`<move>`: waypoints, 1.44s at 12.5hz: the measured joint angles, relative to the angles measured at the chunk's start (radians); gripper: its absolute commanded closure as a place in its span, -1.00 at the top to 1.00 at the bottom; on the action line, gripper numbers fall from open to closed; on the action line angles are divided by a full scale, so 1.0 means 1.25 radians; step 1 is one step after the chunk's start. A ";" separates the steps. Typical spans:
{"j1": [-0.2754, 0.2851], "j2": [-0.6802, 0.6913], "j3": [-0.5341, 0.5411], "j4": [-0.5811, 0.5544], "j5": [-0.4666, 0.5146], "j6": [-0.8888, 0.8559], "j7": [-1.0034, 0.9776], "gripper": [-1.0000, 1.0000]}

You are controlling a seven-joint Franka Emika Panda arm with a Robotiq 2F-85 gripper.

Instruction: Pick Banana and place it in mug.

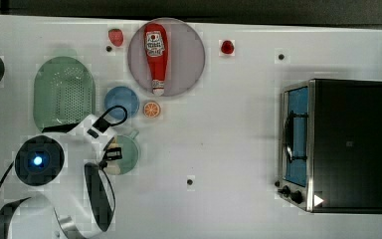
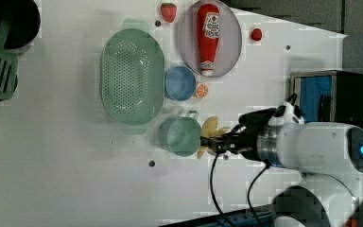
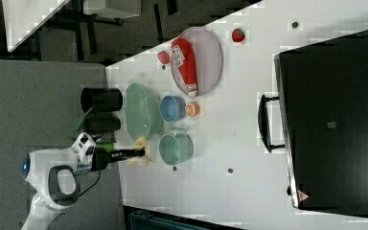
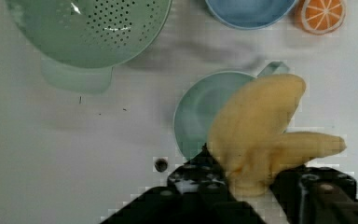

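Note:
My gripper [image 4: 249, 186] is shut on the banana [image 4: 256, 130], a pale yellow-cream peeled piece that sticks out past the black fingers. In the wrist view the banana overlaps one side of the teal-green mug [image 4: 198, 116]. In the left view the banana [image 2: 211, 127] hangs just right of the mug [image 2: 180, 136], with the gripper [image 2: 215, 144] beside the rim. In the top view the gripper [image 1: 112, 154] sits over the mug's [image 1: 128, 155] left edge. In the right view the banana [image 3: 140, 143] is left of the mug [image 3: 176, 148].
A pale green colander [image 1: 64, 92], a blue bowl [image 1: 122, 101] and an orange slice [image 1: 151, 109] lie close to the mug. A ketchup bottle [image 1: 155, 55] rests on a grey plate [image 1: 189, 55]. A toaster oven [image 1: 335, 144] stands on the top view's right.

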 measured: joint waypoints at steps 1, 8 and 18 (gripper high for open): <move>-0.003 0.036 0.002 -0.003 -0.002 0.031 0.014 -0.36; -0.031 0.174 0.006 -0.034 -0.071 0.159 0.054 0.85; -0.015 -0.046 -0.102 0.006 -0.074 0.016 0.079 1.00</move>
